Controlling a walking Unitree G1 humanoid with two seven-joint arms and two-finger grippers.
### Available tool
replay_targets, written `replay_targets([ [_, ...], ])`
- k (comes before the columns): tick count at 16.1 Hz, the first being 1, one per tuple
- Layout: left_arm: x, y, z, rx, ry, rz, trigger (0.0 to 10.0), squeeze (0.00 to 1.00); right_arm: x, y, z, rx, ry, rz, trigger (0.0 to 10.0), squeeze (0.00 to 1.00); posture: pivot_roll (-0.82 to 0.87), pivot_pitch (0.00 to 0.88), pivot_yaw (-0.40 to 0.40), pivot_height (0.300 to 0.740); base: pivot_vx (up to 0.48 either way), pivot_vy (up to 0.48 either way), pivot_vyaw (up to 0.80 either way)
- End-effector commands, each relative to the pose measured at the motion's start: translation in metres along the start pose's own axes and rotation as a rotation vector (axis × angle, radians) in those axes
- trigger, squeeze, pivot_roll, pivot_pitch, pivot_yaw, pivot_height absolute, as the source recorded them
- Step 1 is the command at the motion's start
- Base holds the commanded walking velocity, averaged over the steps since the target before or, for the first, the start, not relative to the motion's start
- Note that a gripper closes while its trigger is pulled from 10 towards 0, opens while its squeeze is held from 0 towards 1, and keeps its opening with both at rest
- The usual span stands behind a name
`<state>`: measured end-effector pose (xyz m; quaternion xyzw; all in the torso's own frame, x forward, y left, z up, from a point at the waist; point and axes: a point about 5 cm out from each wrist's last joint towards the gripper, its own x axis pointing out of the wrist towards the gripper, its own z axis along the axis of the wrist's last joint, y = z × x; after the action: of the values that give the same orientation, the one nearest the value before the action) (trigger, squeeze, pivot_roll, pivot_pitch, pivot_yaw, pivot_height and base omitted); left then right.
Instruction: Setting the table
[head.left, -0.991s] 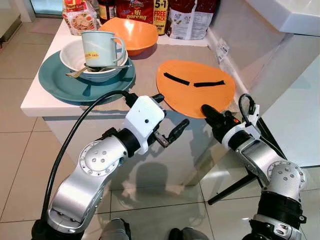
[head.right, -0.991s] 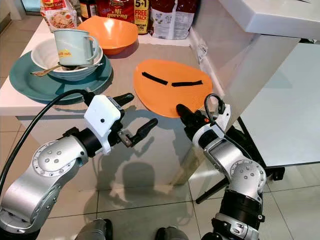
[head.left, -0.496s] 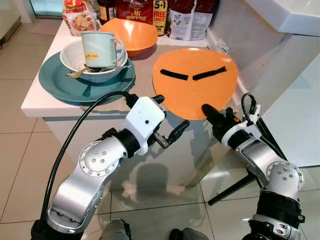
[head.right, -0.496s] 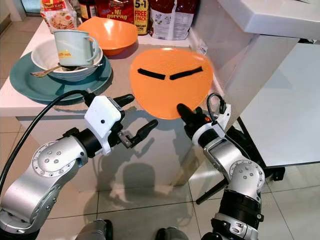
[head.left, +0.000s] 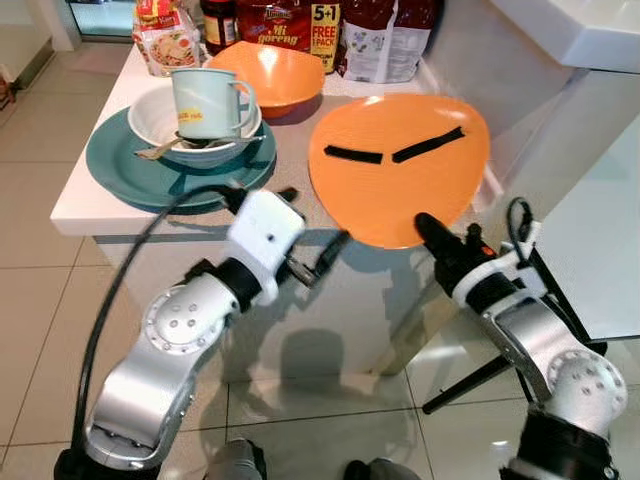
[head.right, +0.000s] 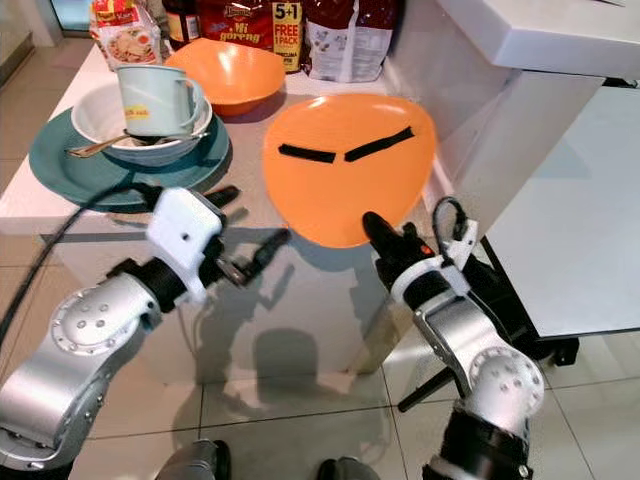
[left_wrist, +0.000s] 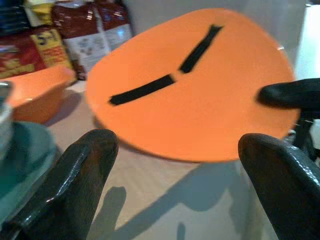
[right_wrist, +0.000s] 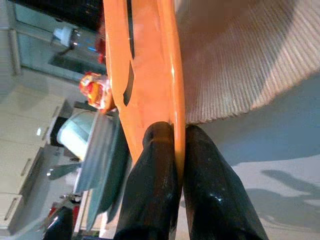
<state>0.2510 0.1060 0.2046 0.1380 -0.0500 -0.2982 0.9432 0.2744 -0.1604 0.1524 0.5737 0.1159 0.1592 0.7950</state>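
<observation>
Right gripper (head.left: 432, 232) pinching the tilted orange plate's (head.left: 400, 165) near rim above the tabletop (head.left: 95, 200); left gripper (head.left: 312, 232) spread wide just beside it.

Home kitchen. Upper left of frame: a white desk (head.left: 80, 205) carrying stacked crockery, a teal plate (head.left: 130, 175), an orange bowl (head.left: 275, 70) and noodle and food packets (head.left: 290, 20); beige tiled floor (head.left: 40, 330) below.

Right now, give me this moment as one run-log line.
right pincer: shut on orange plate rim, plate tilted above counter | left pincer: open, beside plate | teal plate: untouched
</observation>
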Motion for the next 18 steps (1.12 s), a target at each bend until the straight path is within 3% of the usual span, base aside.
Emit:
replay_targets([
  [1,0.001,0.003,-0.003,-0.002,0.002,0.022,10.0,0.0,-0.008,0.011,0.007,-0.006,-0.052,0.069,0.0,0.0,0.09,0.07,-0.056,0.74,0.0,0.0,0.0],
  [4,-0.002,0.005,-0.007,-0.02,0.002,0.067,10.0,0.0,-0.028,0.016,0.011,-0.03,-0.107,0.148,0.0,0.0,0.08,0.073,-0.048,0.74,0.0,0.0,0.0],
  [6,-0.01,0.005,-0.019,-0.03,0.042,0.083,10.0,0.0,-0.045,0.018,0.01,-0.185,-0.093,0.16,0.0,0.0,0.07,0.077,-0.047,0.74,0.0,0.0,0.0],
  [7,-0.012,0.004,-0.02,-0.037,0.045,0.081,10.0,0.0,-0.048,0.018,0.009,-0.245,-0.078,0.144,3.1,0.0,0.07,0.076,-0.048,0.74,0.0,0.0,0.0],
  [8,-0.012,0.003,-0.02,-0.036,0.042,0.082,10.0,0.0,-0.049,0.02,0.009,-0.302,-0.076,0.133,10.0,0.0,0.07,0.075,-0.049,0.74,0.0,0.0,0.0],
  [11,-0.009,0.002,-0.018,-0.038,0.031,0.09,10.0,0.0,-0.047,0.024,0.011,-0.382,-0.122,0.117,10.0,0.0,0.07,0.075,-0.051,0.74,-0.305,0.0,0.0],
  [18,-0.006,0.006,-0.017,0.008,0.035,0.115,10.0,0.0,-0.039,0.011,0.024,-0.392,-0.218,0.011,10.0,0.0,0.07,0.078,-0.036,0.74,-0.076,0.0,0.0],
])
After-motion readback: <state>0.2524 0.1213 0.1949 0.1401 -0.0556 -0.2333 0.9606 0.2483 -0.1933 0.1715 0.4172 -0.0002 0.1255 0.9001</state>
